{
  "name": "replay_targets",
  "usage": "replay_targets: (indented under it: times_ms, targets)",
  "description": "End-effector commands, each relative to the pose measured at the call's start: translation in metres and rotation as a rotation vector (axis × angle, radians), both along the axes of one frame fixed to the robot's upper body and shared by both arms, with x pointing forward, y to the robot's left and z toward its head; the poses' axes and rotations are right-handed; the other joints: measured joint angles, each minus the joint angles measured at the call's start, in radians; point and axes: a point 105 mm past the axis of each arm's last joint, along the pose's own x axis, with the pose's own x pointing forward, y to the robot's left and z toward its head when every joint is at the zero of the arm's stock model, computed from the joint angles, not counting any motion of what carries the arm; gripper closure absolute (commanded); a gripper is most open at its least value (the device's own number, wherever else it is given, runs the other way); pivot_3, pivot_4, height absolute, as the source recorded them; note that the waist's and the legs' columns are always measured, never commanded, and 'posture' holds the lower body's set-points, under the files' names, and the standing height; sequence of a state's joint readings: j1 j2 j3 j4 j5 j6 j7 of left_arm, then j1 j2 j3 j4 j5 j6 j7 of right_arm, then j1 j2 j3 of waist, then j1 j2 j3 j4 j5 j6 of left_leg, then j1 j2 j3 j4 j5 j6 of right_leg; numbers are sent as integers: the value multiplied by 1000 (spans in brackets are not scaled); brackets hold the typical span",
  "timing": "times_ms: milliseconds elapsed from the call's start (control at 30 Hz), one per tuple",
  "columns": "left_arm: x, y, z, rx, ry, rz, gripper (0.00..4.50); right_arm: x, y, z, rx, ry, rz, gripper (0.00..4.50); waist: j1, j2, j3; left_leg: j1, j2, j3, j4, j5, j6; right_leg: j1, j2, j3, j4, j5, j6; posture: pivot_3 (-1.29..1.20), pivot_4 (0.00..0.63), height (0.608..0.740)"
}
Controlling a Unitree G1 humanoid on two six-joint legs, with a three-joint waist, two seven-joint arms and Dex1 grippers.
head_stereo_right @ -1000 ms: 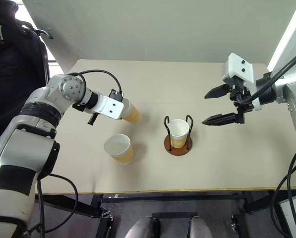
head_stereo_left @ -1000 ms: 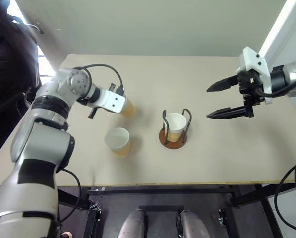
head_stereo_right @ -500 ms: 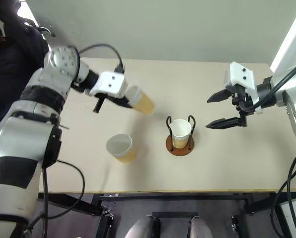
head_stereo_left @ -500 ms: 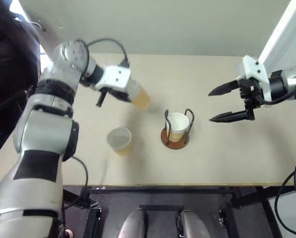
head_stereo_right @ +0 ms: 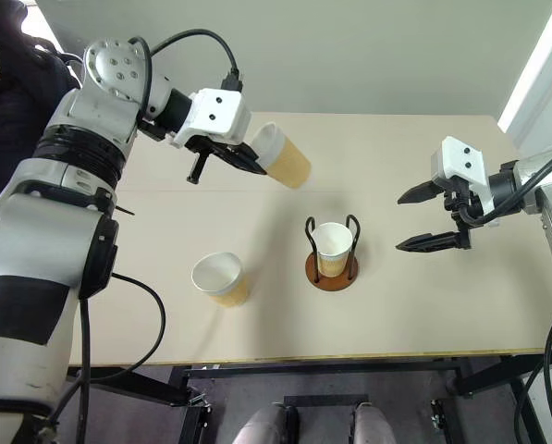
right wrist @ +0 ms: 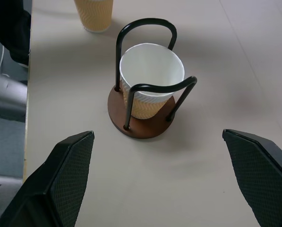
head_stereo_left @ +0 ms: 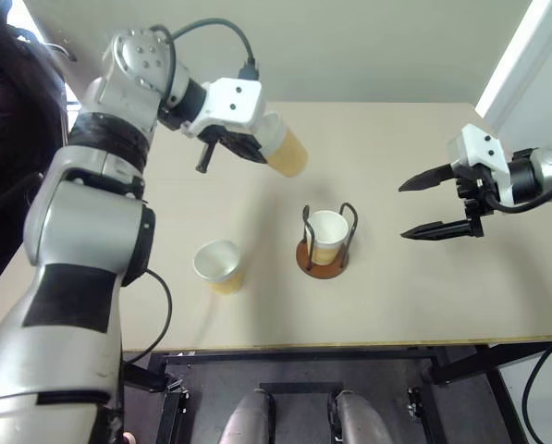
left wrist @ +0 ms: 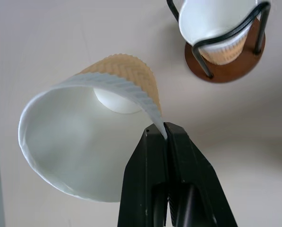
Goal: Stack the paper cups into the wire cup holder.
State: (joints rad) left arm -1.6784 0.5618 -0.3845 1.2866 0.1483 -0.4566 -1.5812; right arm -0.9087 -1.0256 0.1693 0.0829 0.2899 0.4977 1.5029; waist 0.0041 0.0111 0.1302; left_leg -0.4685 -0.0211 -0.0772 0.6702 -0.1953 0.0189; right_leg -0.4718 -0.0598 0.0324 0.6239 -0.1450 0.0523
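The left end effector (head_stereo_right: 253,159), pinching the rim of a paper cup (head_stereo_right: 285,157), now sits higher and further right in the frame, up-left of the wire cup holder (head_stereo_right: 332,252). The right end effector (head_stereo_right: 427,218) sits slightly lower and rightward.

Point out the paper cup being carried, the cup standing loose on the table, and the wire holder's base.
Carried yellow-tan paper cup (head_stereo_right: 288,165), right eye view, outer wall.
Loose yellow-tan paper cup (head_stereo_left: 216,261), left eye view, white inside.
Reddish-brown round holder base (right wrist: 143,127), right wrist view, bare front edge.

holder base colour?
Reddish-brown. The wire cup holder has a round reddish-brown disc base under black wire loops; the right wrist view shows it best.
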Motion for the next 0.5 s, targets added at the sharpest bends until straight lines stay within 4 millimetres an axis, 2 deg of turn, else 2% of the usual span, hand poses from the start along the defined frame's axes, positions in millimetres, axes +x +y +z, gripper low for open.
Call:
replay_targets:
  times_ms: [33,400,500]
  targets:
    - [-12,-23,26,-1,-41,-85,4425,-5,-4,14,12,-42,2,0,2,0,0,0,-1,2,0,0,0,0,2,-2,0,0,0,0,150,740]
    - [-27,-51,26,124,-54,-213,4425,-14,-5,11,5,11,4,0,12,1,0,-2,0,0,4,-1,1,3,0,-1,-3,2,3,0,150,740]
    - [-32,-61,19,166,-47,-263,4425,-17,-5,10,-2,34,5,0,13,1,0,-2,0,0,5,-1,2,4,1,-2,-5,3,4,0,150,740]
